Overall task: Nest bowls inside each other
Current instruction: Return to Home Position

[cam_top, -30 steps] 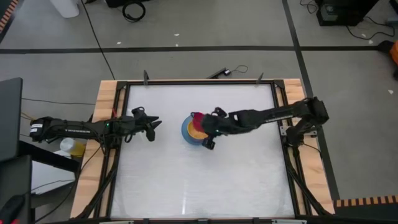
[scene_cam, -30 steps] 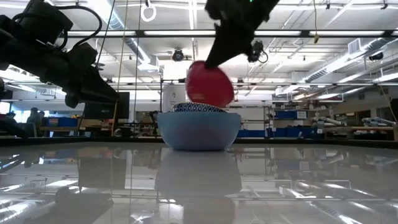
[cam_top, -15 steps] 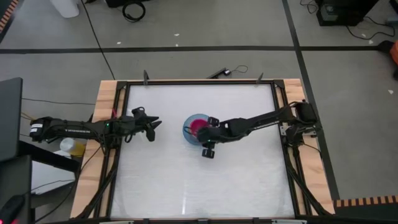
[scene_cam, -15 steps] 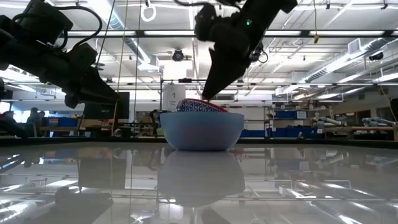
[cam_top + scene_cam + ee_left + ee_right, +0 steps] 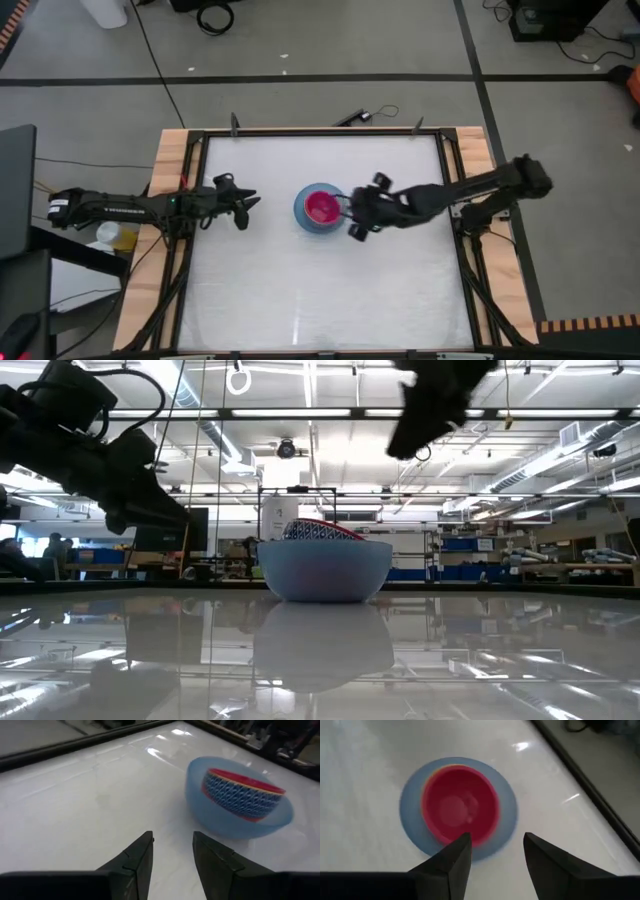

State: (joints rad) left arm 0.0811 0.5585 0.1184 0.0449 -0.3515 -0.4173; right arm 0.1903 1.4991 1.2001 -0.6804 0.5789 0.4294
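A light blue bowl (image 5: 301, 219) stands on its base near the table's middle. A red-magenta bowl (image 5: 321, 208) sits nested in it, mouth up; a thin orange-yellow rim (image 5: 431, 778) of another bowl shows around it. In the left wrist view the inner stack (image 5: 239, 797) shows a blue pattern above the blue bowl's rim. My right gripper (image 5: 352, 213) hangs open just right of the bowls and above them, with nothing between its fingers (image 5: 451, 861). My left gripper (image 5: 254, 201) waits open to the left of the bowls, above the table.
The white tabletop (image 5: 300, 300) is framed by a black rail and wooden edges (image 5: 170, 160). Wide bare surface lies on the near side of the bowls. A dark small object with a cable (image 5: 352, 117) lies just beyond the far edge.
My right gripper held the red-magenta bowl tilted over the blue bowl, set it down into the stack and let go. It has then drawn back toward the table's right edge and risen. The red-magenta bowl now lies tilted inside the blue one.
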